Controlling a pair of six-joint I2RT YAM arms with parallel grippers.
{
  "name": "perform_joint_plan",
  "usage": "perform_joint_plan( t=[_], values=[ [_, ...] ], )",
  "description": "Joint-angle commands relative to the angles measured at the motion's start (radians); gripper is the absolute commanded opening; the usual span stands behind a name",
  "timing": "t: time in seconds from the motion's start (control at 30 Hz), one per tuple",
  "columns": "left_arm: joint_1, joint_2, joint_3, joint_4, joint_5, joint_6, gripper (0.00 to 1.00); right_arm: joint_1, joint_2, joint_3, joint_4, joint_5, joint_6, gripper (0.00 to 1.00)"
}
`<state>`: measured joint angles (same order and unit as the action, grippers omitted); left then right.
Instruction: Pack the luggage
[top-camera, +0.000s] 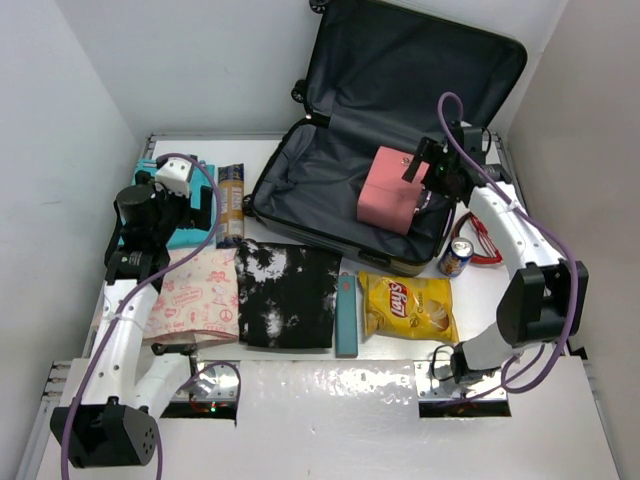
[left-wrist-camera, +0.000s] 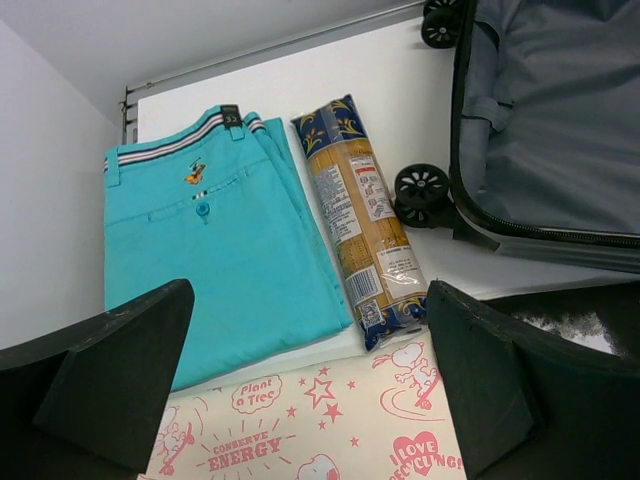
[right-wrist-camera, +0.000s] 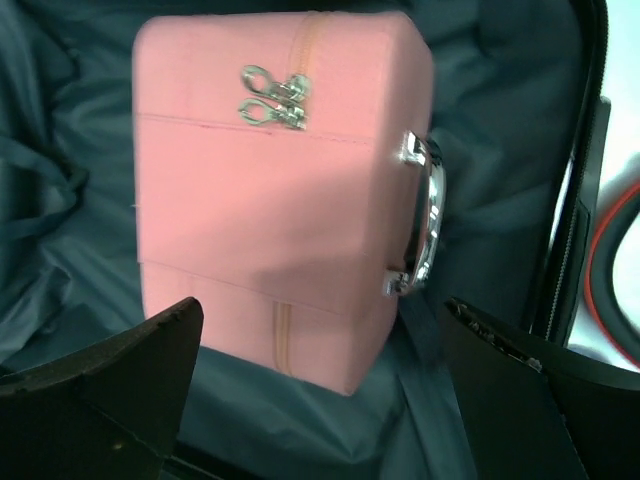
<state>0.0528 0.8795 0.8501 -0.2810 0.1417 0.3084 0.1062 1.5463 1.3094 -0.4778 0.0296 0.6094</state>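
Right gripper (right-wrist-camera: 315, 400): jaws spread, gripping nothing; hovers just above the pink case (right-wrist-camera: 280, 200)
Left gripper (left-wrist-camera: 300, 390): jaws spread, empty; over the teal trousers (left-wrist-camera: 220, 250) and pasta packet (left-wrist-camera: 360, 230)
Luggage (top-camera: 400, 60): open at the table's (top-camera: 330, 400) 12 to 1 o'clock; dark grey lining, black wheels (left-wrist-camera: 421, 188); pink case stands at the lower shell's 3 o'clock side
Room: lid stands up by the back wall; white walls close at 9 and 3 o'clock; bare lining at the case's 9 o'clock
Hidden: outer shell barely shows; right wrist view blurred; left wrist view cuts the luggage off
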Motion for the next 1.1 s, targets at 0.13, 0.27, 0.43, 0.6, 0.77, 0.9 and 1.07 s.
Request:
perform_joint_plan(
  t=[0.13,0.27,0.43,0.6,0.77,0.9,1.07],
  values=[
    [-0.007,-0.019,0.007,0.028,0.015,0.001,1.00,-0.048,0.028,-0.140,0.183,-0.105,0.111,0.99],
    [-0.007,-0.025,0.010,0.017,0.004,0.009,1.00,-0.080,0.040,-0.183,0.297,-0.155,0.135,0.99],
    [-0.007,-0.025,0.009,0.016,0.004,0.006,1.00,-0.080,0.066,-0.240,0.373,-0.209,0.130,0.99],
    [-0.007,-0.019,0.010,0.023,0.009,0.005,1.00,-0.079,0.098,-0.279,0.501,-0.286,0.144,0.88],
    [-0.007,-0.017,0.012,0.023,-0.002,0.008,1.00,-0.077,0.143,-0.257,0.495,-0.278,0.133,0.54],
    [-0.007,-0.019,0.004,0.016,-0.008,0.009,1.00,-0.063,0.172,-0.265,0.557,-0.329,0.151,0.51],
    [-0.007,-0.016,0.003,0.025,-0.011,0.006,1.00,-0.030,0.225,-0.285,0.649,-0.382,0.230,0.52]
  ],
)
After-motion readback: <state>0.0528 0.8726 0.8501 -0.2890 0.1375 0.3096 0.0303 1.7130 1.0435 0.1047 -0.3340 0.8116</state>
